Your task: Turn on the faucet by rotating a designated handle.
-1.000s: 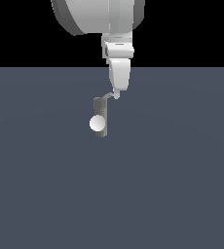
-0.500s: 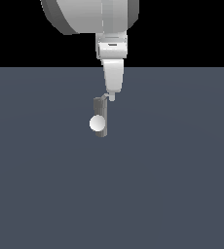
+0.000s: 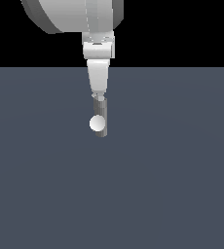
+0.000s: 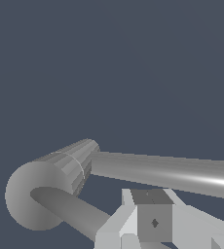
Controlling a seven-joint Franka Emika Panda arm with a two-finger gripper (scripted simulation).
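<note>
In the exterior view the faucet (image 3: pixel 102 111) is a short dark grey post with a white ball (image 3: pixel 98 123) on its front. My gripper (image 3: pixel 98 92) points straight down, its tip touching the post's top. Only a small grey stub of the handle (image 3: pixel 99 98) shows under the fingertip. It no longer sticks out sideways. In the wrist view a thick grey cylinder (image 4: pixel 67 163) ends in a round grey face. A long bar (image 4: pixel 172 170) runs off from the cylinder, and a thinner rod (image 4: pixel 70 211) passes under my fingers (image 4: pixel 153 221). Which of them is the handle I cannot tell. No gap shows between the fingers.
A flat dark blue-grey floor (image 3: pixel 172 185) surrounds the faucet on all sides. The large white arm links (image 3: pixel 75 14) hang above and behind the post.
My gripper has moved toward the exterior view's left, across the post's top. The lever that stuck out to the right has swung round with it and is now foreshortened.
</note>
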